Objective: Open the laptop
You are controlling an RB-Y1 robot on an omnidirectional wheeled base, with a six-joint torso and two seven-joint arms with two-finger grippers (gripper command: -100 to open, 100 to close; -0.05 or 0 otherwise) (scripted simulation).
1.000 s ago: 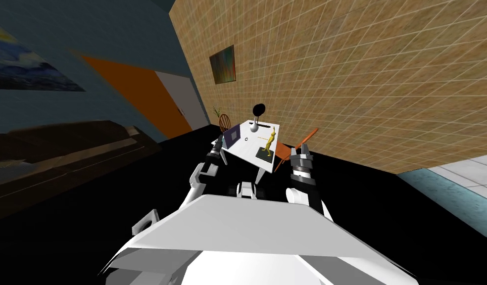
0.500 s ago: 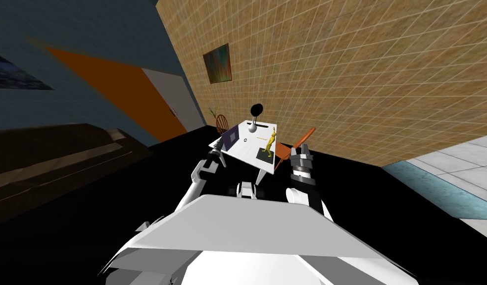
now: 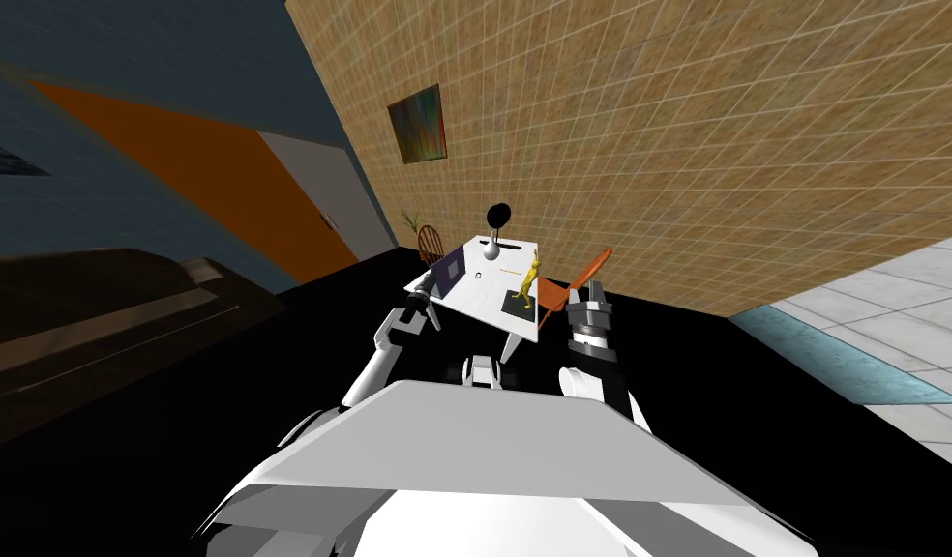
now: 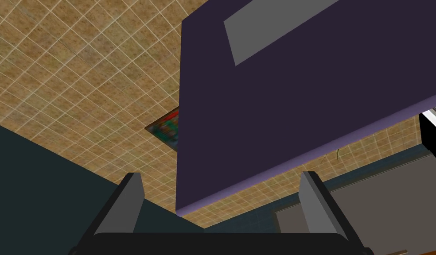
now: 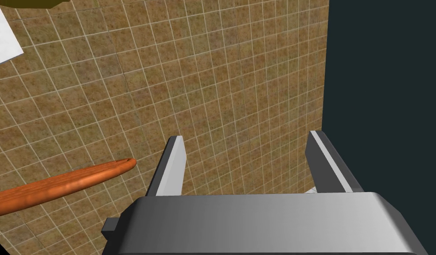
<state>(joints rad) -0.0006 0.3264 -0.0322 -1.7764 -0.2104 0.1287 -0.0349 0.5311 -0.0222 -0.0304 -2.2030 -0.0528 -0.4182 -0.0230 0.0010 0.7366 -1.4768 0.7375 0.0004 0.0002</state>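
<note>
Purple laptop lid stands raised at the white table's left edge, its lower edge between the left gripper's spread fingers, unpinched. Best to push along the hinge's arc, not straight. Right gripper hangs open beside the orange chair.

Laptop: dark purple lid bearing a plain grey rectangle. Table: white. Figure on the table: yellow, on a dark base. Chair beside the table: orange. Wall behind the table: tan tiles, pale grid lines. Picture above the table: mixed red and green.
</note>
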